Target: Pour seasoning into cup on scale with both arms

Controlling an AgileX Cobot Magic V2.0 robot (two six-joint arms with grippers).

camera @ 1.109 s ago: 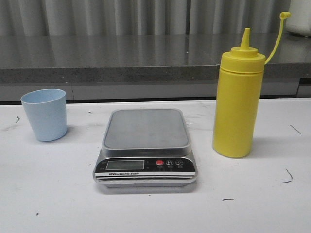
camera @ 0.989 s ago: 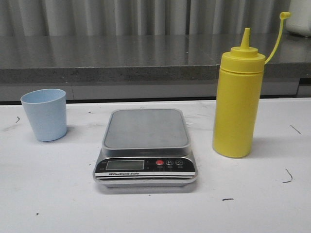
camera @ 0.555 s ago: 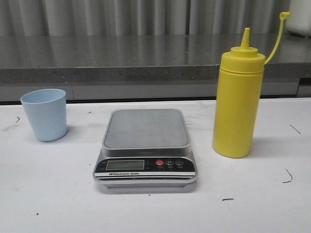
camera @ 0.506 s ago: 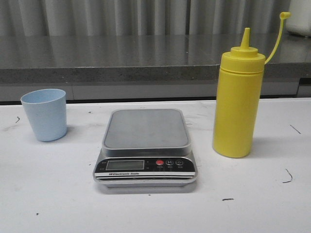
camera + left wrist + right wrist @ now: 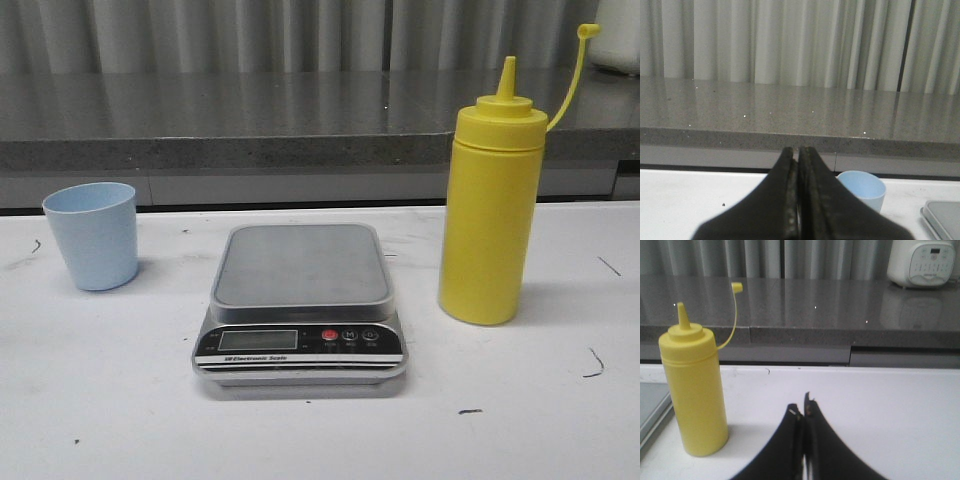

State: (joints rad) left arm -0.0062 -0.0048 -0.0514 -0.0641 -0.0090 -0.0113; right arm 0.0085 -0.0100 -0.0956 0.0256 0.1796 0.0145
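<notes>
Nothing is being held yet: the task is sitting at its very start, by the look of it. The cup [image 5: 91, 236] is standing upright on the worktop [image 5: 100, 400], well to the left of the scale [image 5: 300, 300], whose grey platform is lying bare. The seasoning [image 5: 490, 205] is standing upright to the right of the scale, nozzle uncapped and cap strap arcing off to the side. Neither arm is showing in the front view. In the wrist views the left tool [image 5: 798, 200] is sitting pressed closed on nothing, pointing toward the cup, and the right tool [image 5: 803, 440] is likewise closed on nothing, with the seasoning off to one side of it. The next move is probably calling for the left tool to spread wide, reach the cup and set it on the platform, while the right tool opens for the bottle's body. Against the earlier front frames, cup, scale and bottle are resting where they were; nothing is showing any real shift.
</notes>
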